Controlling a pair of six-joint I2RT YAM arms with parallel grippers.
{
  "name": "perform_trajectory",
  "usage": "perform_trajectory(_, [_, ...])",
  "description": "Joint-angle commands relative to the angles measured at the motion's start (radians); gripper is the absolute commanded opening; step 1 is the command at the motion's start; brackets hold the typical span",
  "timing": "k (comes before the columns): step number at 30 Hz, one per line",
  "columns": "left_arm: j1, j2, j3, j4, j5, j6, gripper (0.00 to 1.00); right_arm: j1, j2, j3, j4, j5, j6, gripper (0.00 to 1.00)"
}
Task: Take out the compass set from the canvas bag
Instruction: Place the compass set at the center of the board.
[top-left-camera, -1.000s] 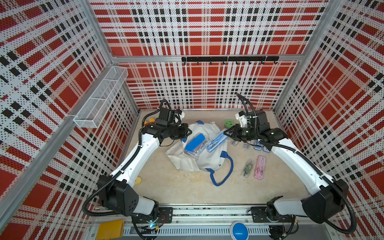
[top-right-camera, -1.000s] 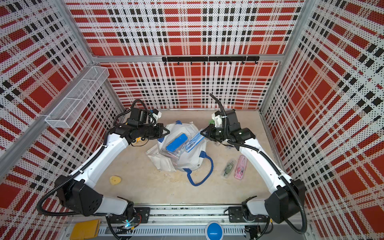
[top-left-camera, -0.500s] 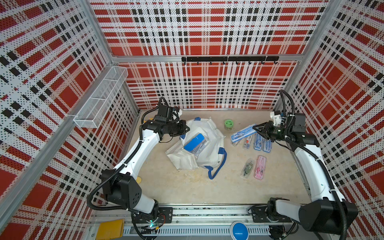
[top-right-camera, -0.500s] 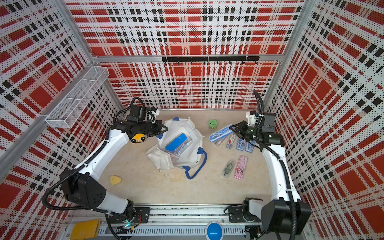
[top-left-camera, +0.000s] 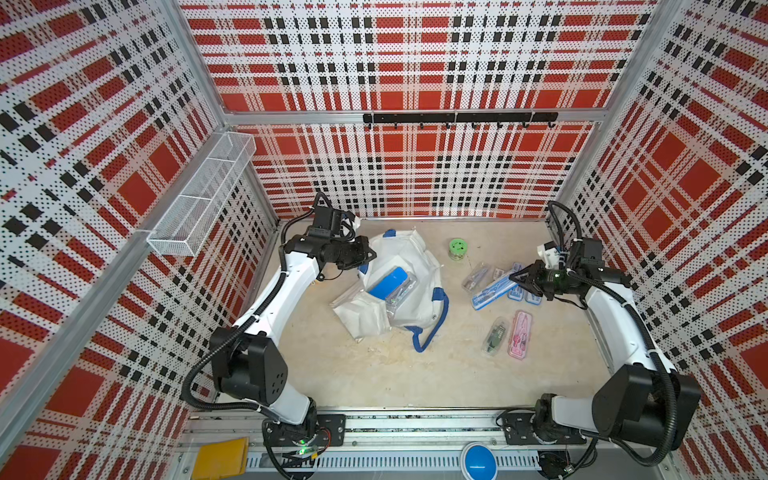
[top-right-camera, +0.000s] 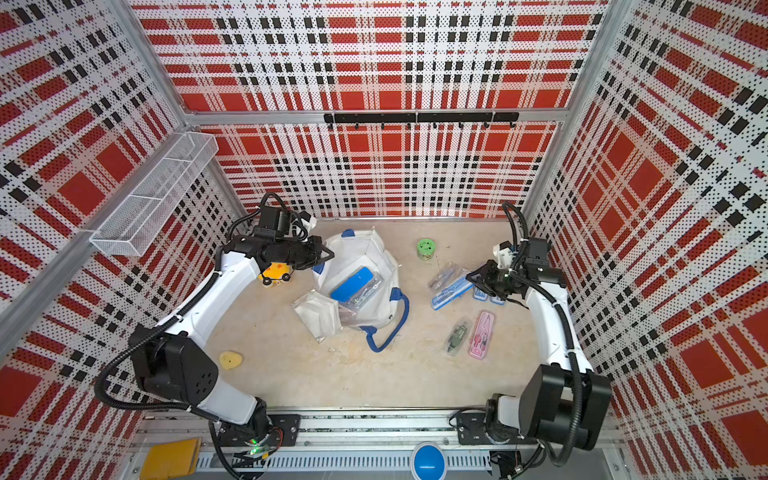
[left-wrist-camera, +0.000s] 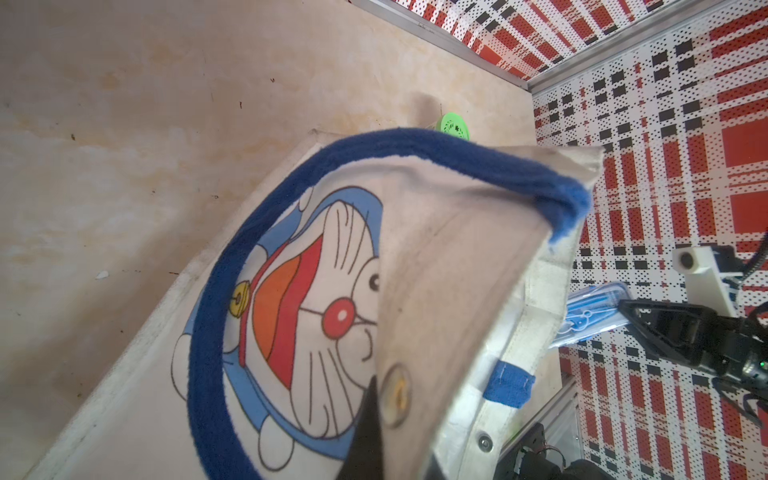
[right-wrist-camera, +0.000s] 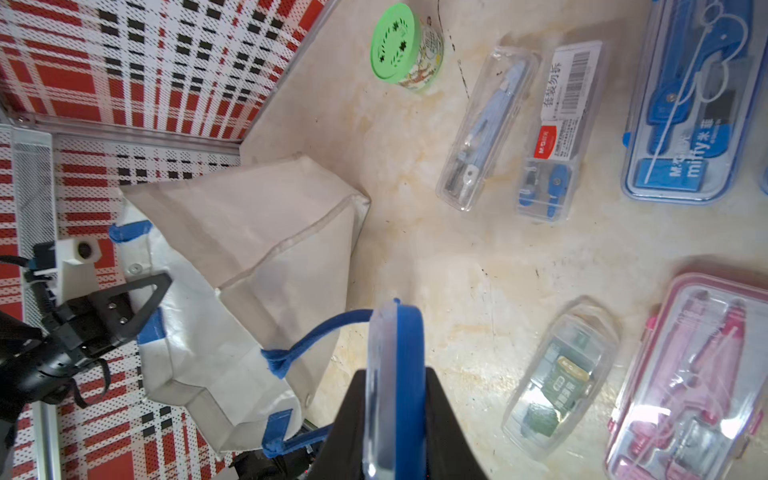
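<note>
Blue set (top-left-camera: 492, 291) clamped in right gripper (top-left-camera: 519, 277) jaws, outside bag (top-left-camera: 417, 259); left gripper (top-left-camera: 368, 257) jaws pinch bag (two cases (top-left-camera: 390, 283) inside); set-down pending.

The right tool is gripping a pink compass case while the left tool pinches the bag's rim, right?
The right wrist view shows the right tool gripping a blue compass case, not a pink one; the pink case lies on the table. The left tool does pinch the rim of the canvas bag.
</note>
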Motion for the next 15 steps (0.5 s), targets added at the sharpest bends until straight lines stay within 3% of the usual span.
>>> perform_trajectory(1, [0.010,0.008,0.047,0.042,0.031,0.014,0.00,-0.003,0.044,-0.037,0.010,-0.051,-0.093,0.16])
perform_trajectory(7, [0.012,0.017,0.054,0.060,0.043,0.009,0.00,0.035,0.127,-0.083,0.070,-0.077,-0.107,0.17])
perform_trajectory(11, [0.012,0.025,0.060,0.064,0.047,0.008,0.00,0.160,0.241,-0.038,0.049,0.006,-0.141,0.16])
perform_trajectory(15, [0.012,0.027,0.060,0.072,0.049,0.002,0.00,0.247,0.334,-0.009,0.053,0.007,-0.155,0.16])
